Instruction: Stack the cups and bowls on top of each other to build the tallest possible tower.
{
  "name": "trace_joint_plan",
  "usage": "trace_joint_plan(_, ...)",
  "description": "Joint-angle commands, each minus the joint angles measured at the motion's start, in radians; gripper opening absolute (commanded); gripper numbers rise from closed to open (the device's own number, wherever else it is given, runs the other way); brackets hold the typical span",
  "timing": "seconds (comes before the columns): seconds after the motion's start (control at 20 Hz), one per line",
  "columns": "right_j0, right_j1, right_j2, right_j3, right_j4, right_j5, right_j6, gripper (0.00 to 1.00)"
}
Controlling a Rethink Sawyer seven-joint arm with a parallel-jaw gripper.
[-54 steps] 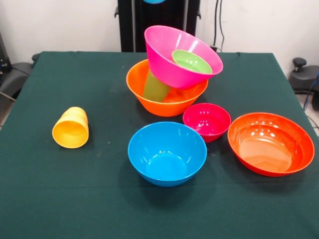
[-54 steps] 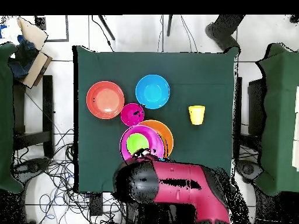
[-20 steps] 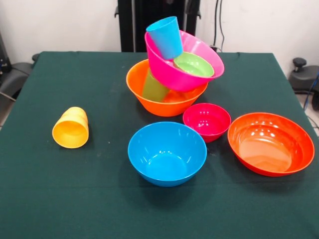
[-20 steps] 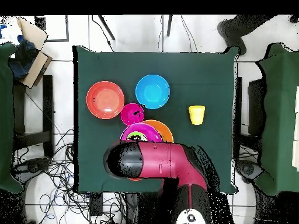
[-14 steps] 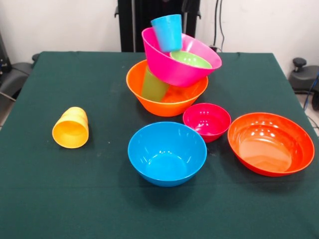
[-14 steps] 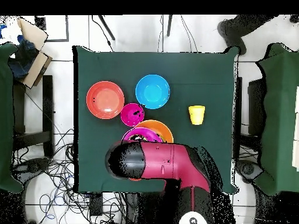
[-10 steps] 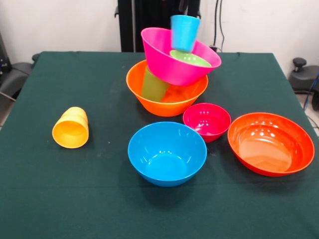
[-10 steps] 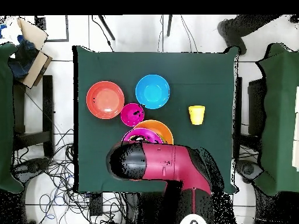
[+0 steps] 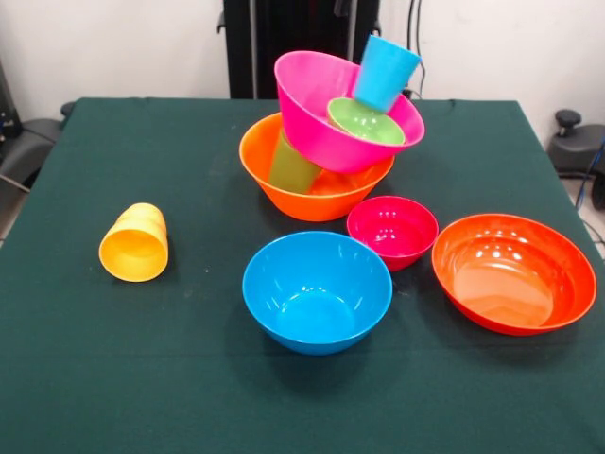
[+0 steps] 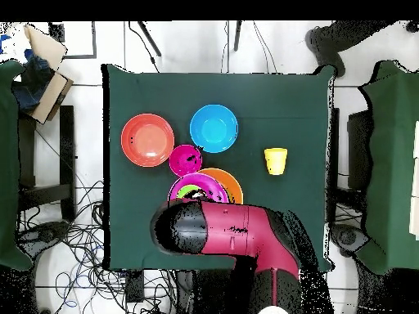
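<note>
The tower stands at the table's far middle. The big orange bowl (image 9: 317, 184) holds the green cup (image 9: 295, 165). The big pink bowl (image 9: 326, 113) rests tilted on top, with the small green bowl (image 9: 367, 121) inside. The blue cup (image 9: 386, 73) leans tilted at the pink bowl's far right rim, mouth up. My arm (image 10: 229, 237) covers most of the tower in the overhead view and hides my gripper. The yellow-orange cup (image 9: 134, 243) lies on its side at the left. The small orange-red bowl is out of view.
The medium blue bowl (image 9: 317, 291) sits in front of the tower. The small magenta bowl (image 9: 392, 230) and the wide red-orange bowl (image 9: 513, 272) sit to its right. The green table (image 9: 113, 378) has dark chairs beside it.
The blue cup came down from the top edge and moved from the pink bowl's left rim to its right rim, where it now tilts. The pink bowl rocked. The arm swung over the tower.
</note>
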Motion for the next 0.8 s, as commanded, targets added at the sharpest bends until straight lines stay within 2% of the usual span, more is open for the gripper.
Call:
trace_joint_plan(0.05, -0.024, 0.006, 0.03, 0.049, -0.006, -0.004, -0.019, 1.0)
trace_joint_plan(0.4, -0.074, 0.001, 0.043, 0.1, -0.018, -0.078, -0.063, 1.0)
trace_joint_plan(0.6, -0.142, 0.019, 0.062, 0.149, -0.058, -0.187, -0.114, 1.0)
trace_joint_plan(0.8, -0.243, -0.007, 0.104, 0.218, -0.071, -0.254, -0.199, 1.0)
